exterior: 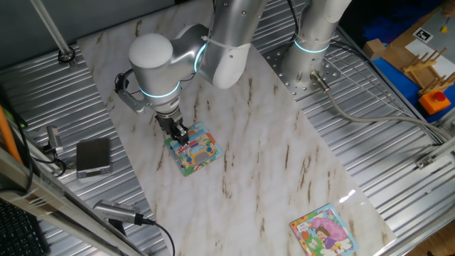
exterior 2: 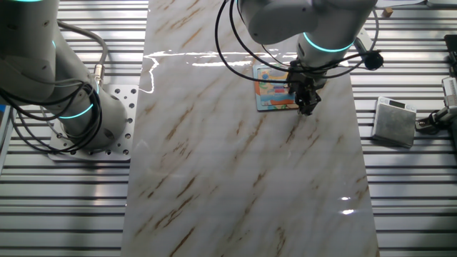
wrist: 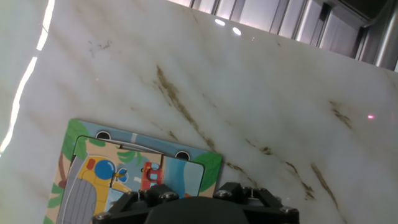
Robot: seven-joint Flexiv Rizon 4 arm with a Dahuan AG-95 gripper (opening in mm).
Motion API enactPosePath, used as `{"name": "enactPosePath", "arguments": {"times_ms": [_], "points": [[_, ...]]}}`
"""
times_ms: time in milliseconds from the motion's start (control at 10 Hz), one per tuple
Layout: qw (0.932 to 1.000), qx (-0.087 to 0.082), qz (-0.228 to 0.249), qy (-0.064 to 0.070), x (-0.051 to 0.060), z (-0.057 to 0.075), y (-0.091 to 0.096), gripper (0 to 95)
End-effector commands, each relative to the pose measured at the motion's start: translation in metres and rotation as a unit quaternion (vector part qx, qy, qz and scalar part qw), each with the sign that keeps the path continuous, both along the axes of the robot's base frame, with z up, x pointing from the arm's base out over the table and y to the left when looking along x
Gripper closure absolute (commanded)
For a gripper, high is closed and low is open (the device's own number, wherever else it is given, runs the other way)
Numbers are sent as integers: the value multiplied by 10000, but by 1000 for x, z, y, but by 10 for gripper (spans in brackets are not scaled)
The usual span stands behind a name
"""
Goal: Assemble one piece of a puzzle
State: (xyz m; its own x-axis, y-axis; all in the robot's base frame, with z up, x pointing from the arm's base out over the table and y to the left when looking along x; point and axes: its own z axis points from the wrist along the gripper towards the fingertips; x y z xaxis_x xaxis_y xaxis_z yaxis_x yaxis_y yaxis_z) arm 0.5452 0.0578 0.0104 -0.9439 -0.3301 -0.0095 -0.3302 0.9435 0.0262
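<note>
Marble-patterned tabletop fills my view; I can read no writing on anything. From the left in one fixed view: a grey box on the ribbed metal, then my gripper low over the puzzle, near the table's left edge. The fingers are partly open; I cannot find the piece. Open marble stretches right, towards the pink-girl puzzle at the near corner.
</note>
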Motion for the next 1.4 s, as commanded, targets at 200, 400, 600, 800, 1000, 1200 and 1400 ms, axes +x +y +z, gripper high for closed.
{"name": "enactPosePath", "arguments": {"times_ms": [200,400,600,800,1000,1200,1400], "points": [[10000,-30,-16,4,1,0,-1,380],[10000,-39,-16,-1,2,-2,-1,380],[10000,-24,-16,-3,2,-3,-2,380],[10000,14,-45,1,2,-3,-2,380],[10000,22,-51,0,2,-3,-2,380],[10000,29,-45,-1,2,-3,-2,380],[10000,34,-45,-1,2,-4,-1,380]]}}
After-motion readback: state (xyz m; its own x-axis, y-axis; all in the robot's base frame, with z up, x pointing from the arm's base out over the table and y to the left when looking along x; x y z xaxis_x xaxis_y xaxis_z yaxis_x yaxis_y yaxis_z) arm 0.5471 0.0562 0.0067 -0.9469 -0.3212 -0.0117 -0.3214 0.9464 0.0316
